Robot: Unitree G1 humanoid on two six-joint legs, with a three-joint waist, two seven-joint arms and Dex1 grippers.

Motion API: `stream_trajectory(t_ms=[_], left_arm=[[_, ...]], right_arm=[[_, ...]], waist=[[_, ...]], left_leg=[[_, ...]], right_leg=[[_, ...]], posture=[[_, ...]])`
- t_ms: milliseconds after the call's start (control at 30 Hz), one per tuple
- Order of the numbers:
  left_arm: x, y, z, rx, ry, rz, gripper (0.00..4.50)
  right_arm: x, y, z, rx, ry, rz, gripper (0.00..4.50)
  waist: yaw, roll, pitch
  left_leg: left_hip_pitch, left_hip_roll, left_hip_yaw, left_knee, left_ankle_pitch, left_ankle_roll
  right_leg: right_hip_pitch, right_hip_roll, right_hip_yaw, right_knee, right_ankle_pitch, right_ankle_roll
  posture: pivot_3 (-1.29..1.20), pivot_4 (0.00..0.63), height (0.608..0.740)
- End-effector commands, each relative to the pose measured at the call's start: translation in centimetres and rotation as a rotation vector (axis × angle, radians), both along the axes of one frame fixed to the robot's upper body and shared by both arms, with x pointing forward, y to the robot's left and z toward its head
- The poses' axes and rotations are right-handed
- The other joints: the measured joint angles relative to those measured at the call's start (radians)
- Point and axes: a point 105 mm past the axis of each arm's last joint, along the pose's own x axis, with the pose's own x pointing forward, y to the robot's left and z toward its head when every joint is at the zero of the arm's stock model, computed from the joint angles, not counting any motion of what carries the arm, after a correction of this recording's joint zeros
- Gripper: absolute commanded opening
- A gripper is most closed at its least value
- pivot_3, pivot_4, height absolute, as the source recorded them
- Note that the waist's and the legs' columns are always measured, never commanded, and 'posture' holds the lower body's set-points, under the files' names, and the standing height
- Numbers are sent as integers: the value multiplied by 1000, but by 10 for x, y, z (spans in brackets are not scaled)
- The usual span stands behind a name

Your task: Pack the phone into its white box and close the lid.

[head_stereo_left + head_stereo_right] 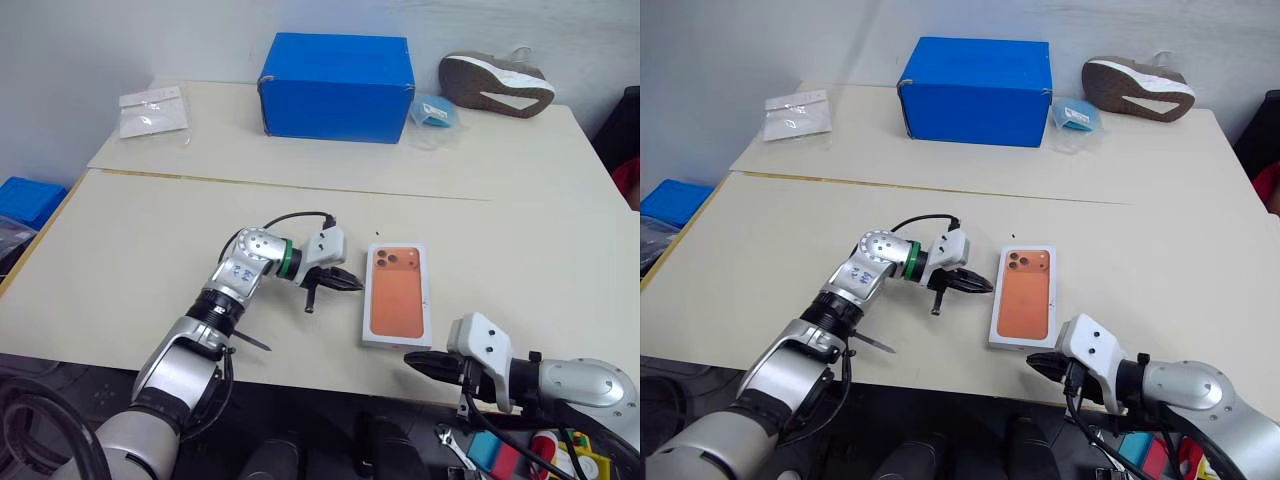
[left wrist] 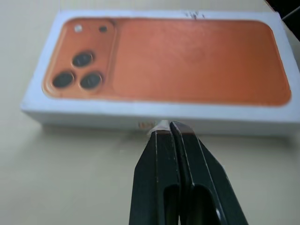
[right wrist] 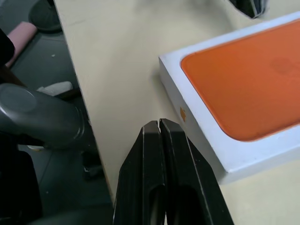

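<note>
White box (image 1: pixel 398 294) between both grippers

Copper-orange phone (image 1: pixel 396 288) with dark lenses, white box (image 2: pixel 159 119), blue carton (image 1: pixel 336 87), beige table (image 1: pixel 130 270).

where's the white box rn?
In the head views the white box lies closed on the near table a little back from its front edge, right of centre, between the left gripper and the right gripper.
</note>
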Motion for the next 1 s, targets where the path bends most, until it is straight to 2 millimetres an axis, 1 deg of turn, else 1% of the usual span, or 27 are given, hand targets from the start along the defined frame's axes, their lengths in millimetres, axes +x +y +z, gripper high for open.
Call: stream_trajectory(t_ms=[33,167,267,333,433,500,533,600,700,767,900,1000], left_arm=[[2,-8,9,-21,-26,-12,0],[2,-9,10,-24,-25,-14,0],[3,-7,10,-25,-24,-8,0],[3,-8,10,-27,-23,-3,0],[3,-11,9,-29,-21,-3,0],[2,-15,7,-29,-19,-5,0],[3,-18,6,-28,-20,-7,0],[3,-21,5,-27,-21,-8,0],[4,-25,6,-31,-22,-9,0],[5,-26,7,-33,-24,-10,0],[6,-26,8,-35,-29,-9,0],[7,-23,9,-36,-32,-3,0]], right_arm=[[6,-2,-1,-3,-28,-21,41],[10,-6,-1,6,-41,-62,41],[8,-7,1,16,-37,-61,41],[5,-5,6,48,-29,-47,41],[0,0,20,117,-18,-23,41],[9,3,38,200,-51,-54,41],[18,2,44,226,-70,-87,41],[38,0,50,231,-108,-159,41],[68,-6,44,184,-137,-264,41],[78,-7,35,154,-119,-298,41],[81,-17,5,17,-62,-329,41],[77,-22,-8,-9,-22,-340,41]], waist=[[0,0,0],[0,0,0],[1,0,0],[2,0,0],[2,0,0],[-1,0,0],[-2,0,0],[0,0,0],[0,0,0],[-1,0,0],[2,0,0],[1,-1,-1]], left_leg=[[0,0,0,0,0,0],[0,0,0,1,0,0],[0,0,0,1,0,0],[0,0,0,1,0,0],[0,0,0,1,0,0],[0,0,0,1,0,0],[0,0,0,1,0,0],[1,0,1,1,0,0],[1,0,1,2,0,0],[0,0,1,1,0,0],[-1,0,1,0,0,0],[0,-1,2,1,0,0]], right_leg=[[0,0,0,0,0,0],[0,0,1,0,0,0],[0,0,1,0,0,0],[0,0,0,0,0,0],[0,0,1,0,0,0],[0,0,0,0,0,0],[0,0,0,0,0,0],[0,0,1,-1,0,0],[0,0,2,0,0,0],[-1,0,2,1,0,0],[-2,0,1,0,0,0],[-1,0,-1,0,1,1]], posture=[[0,150,740],[0,150,740],[0,150,740],[0,150,740],[0,150,740],[0,150,740],[0,150,740],[0,150,740],[0,150,740],[0,150,740],[0,150,740],[0,150,740]])
